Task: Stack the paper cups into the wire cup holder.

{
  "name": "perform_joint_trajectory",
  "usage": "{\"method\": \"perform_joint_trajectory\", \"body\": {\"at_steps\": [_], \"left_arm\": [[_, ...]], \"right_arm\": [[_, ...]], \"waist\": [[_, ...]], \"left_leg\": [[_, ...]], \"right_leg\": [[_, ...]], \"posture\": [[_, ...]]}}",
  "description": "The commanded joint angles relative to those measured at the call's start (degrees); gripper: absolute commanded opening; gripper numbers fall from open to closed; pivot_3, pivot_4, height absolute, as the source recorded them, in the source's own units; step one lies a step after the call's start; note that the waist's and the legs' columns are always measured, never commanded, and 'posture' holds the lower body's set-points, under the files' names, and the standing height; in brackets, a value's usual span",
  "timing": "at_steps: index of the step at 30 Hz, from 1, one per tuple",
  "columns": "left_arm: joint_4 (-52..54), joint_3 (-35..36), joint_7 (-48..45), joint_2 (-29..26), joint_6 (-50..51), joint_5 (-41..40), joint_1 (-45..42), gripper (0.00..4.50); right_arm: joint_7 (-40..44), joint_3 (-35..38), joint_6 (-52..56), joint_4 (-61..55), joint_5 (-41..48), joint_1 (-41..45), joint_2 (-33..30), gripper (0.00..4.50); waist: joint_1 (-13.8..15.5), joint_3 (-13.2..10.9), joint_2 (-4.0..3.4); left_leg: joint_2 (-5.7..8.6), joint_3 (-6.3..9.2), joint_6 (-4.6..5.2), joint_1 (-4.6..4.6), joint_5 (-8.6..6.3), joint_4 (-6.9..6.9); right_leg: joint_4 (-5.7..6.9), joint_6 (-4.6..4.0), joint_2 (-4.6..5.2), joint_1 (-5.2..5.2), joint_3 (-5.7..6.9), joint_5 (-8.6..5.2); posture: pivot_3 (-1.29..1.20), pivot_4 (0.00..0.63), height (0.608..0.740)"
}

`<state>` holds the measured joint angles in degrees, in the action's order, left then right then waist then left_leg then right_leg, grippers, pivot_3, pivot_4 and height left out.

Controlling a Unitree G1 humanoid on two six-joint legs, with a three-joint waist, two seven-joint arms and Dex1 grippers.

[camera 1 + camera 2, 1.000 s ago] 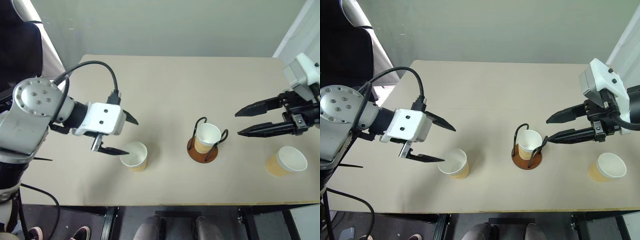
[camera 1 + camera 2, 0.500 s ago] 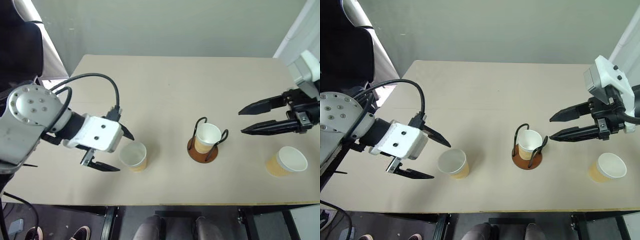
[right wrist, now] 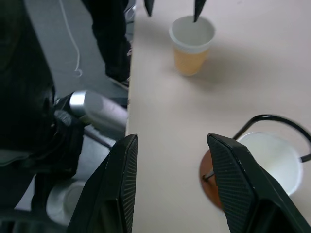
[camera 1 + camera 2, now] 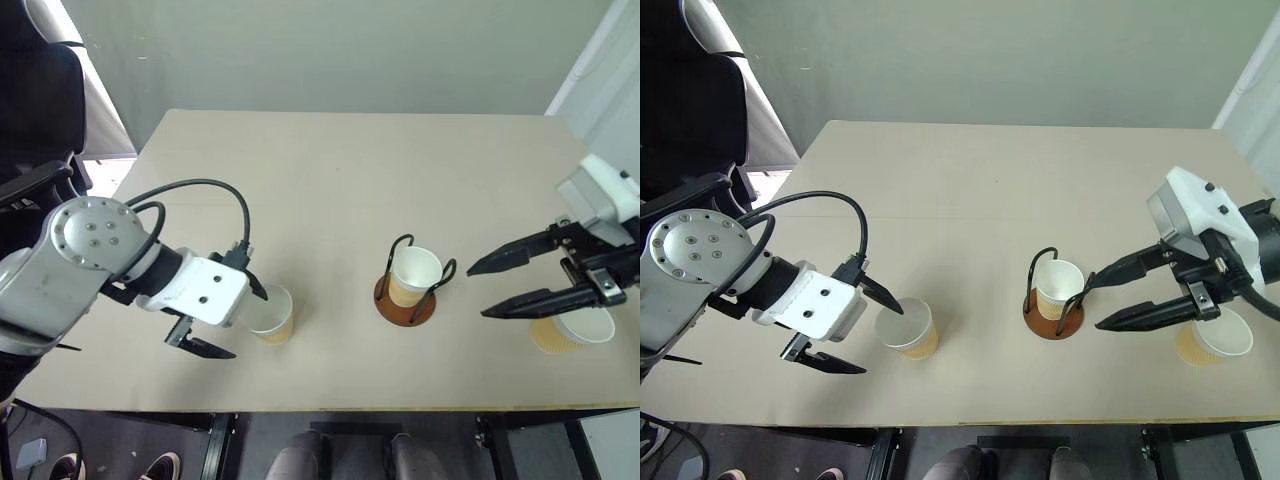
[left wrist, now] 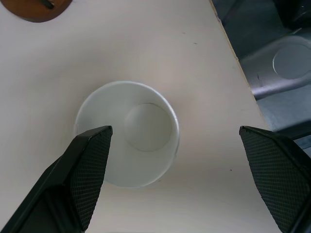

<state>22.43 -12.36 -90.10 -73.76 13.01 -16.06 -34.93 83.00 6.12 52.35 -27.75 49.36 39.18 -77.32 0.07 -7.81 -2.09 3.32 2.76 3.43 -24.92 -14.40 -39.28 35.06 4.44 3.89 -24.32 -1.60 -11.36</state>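
So: 3 paper cups [image 4: 268, 314] [image 4: 414, 274] [image 4: 572, 324], 1 in wire cup holder [image 4: 405, 298].

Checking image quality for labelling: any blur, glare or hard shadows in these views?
Head views: even light, soft shadows, no glare. Left wrist view: paper cup sharp, the fingers slightly soft. Right wrist view: wire cup holder and its cup blurred; far cup clearer.

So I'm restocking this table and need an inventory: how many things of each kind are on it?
Paper cups: 3 – one in the holder, one by the left gripper, one under the right gripper
Wire cup holder: 1
Total: 4
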Motion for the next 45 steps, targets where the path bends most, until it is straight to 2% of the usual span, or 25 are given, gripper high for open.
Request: {"method": "perform_joint_trajectory", "body": {"at_steps": [1, 18, 22, 32, 39, 45], "left_arm": [[-0.84, -0.20, -2.40, -0.59, -2.33, 1.44, -0.63, 4.50], [-3.95, -5.70, -2.40, 4.75, -5.84, 8.70, -2.32, 4.50], [-5.10, -7.35, -2.40, 6.18, -6.63, 10.16, -3.63, 3.65], [-6.52, -10.42, -2.40, 6.84, -6.92, 10.01, -6.51, 0.04], [-8.11, -11.74, -2.40, 7.38, -4.97, 7.30, -10.70, 0.01], [-10.85, -9.85, -2.40, 10.15, 0.94, 2.51, -17.20, 0.01]], "right_arm": [[-0.16, 2.85, -0.98, -1.09, 1.16, 0.07, -0.57, 2.25], [-2.49, 2.08, -1.62, -0.81, 1.19, 0.28, 0.71, 2.25], [-3.12, 2.50, -1.59, -0.85, 1.26, -0.43, 0.73, 2.30], [-3.81, 3.75, -1.91, -0.40, 1.15, -2.12, 0.26, 2.30], [-4.14, 4.16, -1.63, 0.04, 1.31, -2.34, 0.22, 2.30], [-4.39, 2.75, -3.53, 1.98, -1.50, -3.14, 0.65, 2.30]], "waist": [[-0.02, 0.00, 0.00], [0.03, 0.01, -0.01], [0.02, 0.02, -0.01], [0.04, 0.02, -0.01], [0.05, 0.02, 0.00], [0.10, 0.02, 0.00]], "left_leg": [[0.00, 0.00, 0.00, 0.00, 0.00, 0.00], [0.00, -0.01, 0.00, 0.01, 0.00, -0.01], [0.00, -0.01, 0.00, 0.01, 0.00, -0.02], [0.00, 0.00, 0.00, 0.01, 0.00, -0.02], [0.00, -0.01, 0.00, 0.01, 0.00, -0.03], [0.00, 0.00, 0.00, 0.00, 0.00, -0.05]], "right_leg": [[0.01, 0.00, 0.00, 0.00, 0.00, 0.00], [0.03, 0.00, 0.00, 0.00, 0.00, 0.00], [0.05, 0.01, 0.00, -0.01, 0.00, 0.00], [0.05, 0.01, 0.00, 0.00, 0.00, 0.01], [0.06, 0.02, 0.00, 0.00, 0.00, 0.01], [0.05, 0.04, 0.01, 0.02, 0.01, 0.03]], "posture": [[0.00, 0.150, 0.740], [0.00, 0.150, 0.740], [0.00, 0.150, 0.740], [0.00, 0.150, 0.740], [0.00, 0.150, 0.740], [0.00, 0.150, 0.740]]}}
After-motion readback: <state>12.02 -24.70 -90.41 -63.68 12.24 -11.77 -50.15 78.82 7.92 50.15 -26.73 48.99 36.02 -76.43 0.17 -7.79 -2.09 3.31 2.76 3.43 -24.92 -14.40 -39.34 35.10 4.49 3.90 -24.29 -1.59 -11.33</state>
